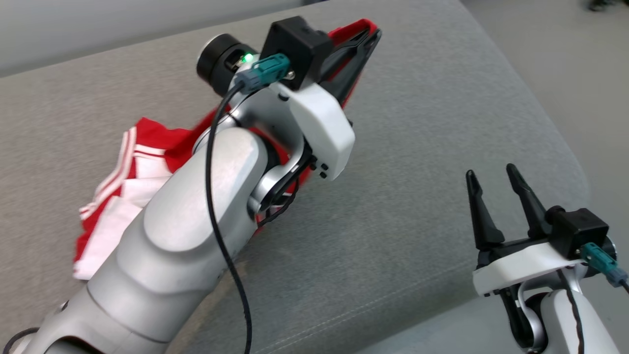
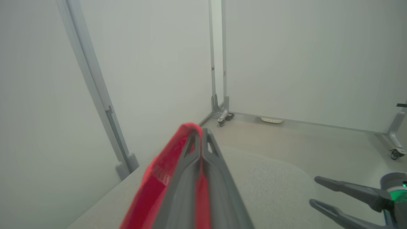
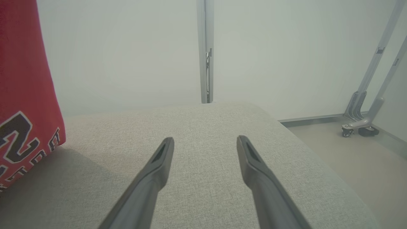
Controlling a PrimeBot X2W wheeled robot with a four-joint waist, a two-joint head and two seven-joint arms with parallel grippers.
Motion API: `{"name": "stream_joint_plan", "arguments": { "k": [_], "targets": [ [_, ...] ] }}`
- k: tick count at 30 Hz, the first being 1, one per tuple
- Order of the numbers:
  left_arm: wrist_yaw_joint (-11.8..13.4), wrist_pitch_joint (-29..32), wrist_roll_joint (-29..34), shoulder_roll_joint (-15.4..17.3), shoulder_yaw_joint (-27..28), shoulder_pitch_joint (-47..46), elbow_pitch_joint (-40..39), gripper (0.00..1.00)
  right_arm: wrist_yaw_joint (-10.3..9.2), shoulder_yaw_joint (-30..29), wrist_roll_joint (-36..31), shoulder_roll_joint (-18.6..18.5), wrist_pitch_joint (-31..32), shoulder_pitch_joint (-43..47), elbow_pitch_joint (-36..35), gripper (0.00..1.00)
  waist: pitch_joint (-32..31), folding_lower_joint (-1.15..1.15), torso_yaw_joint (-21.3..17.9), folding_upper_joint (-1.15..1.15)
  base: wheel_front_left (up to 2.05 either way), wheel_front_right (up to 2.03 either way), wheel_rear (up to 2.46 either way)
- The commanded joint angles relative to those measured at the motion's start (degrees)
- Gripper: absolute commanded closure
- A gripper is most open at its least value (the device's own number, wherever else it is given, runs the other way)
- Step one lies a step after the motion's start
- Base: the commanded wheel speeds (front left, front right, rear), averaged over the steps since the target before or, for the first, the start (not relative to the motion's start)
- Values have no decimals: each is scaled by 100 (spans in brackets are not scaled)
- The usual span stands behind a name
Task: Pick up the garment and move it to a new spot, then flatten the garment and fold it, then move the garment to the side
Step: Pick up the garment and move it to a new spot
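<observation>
Across the grey cushion (image 1: 417,147), garment lifted by one edge, right arm idle.

At far left the red-and-white garment (image 1: 132,167) lies bunched on the cushion, its long axis rising rightward under my left forearm (image 1: 196,221); my left pincer (image 1: 371,35) is clenched on its red edge, held high, fingers pointing away from me; my right pincer (image 1: 491,173) hovers low near the right corner, released and empty, well apart from the cloth; I judge the left arm, being the one gripping, should carry it to a fresh spot.
</observation>
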Motion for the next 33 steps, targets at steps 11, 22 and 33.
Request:
{"name": "stream_joint_plan", "arguments": {
  "k": [11, 22, 33],
  "targets": [
    [-210, -352, -225, -205, 156, -564, 1926, 100, 25, 420, 354, 0, -244, -80, 0, 0, 499, 0, -660, 0, 0, 0, 0],
    [-535, -966, -540, -340, -42, -524, 2820, 0, 25, 331, 228, 1, -227, -268, 115, 0, 481, 0, 285, 0, 0, 0, 0],
    [19, -1664, -422, 425, 143, 461, 2222, 0, 25, 104, 9, -2, -121, -177, -2, 0, 159, 0, 1200, 0, 0, 0, 0]
  ]
}}
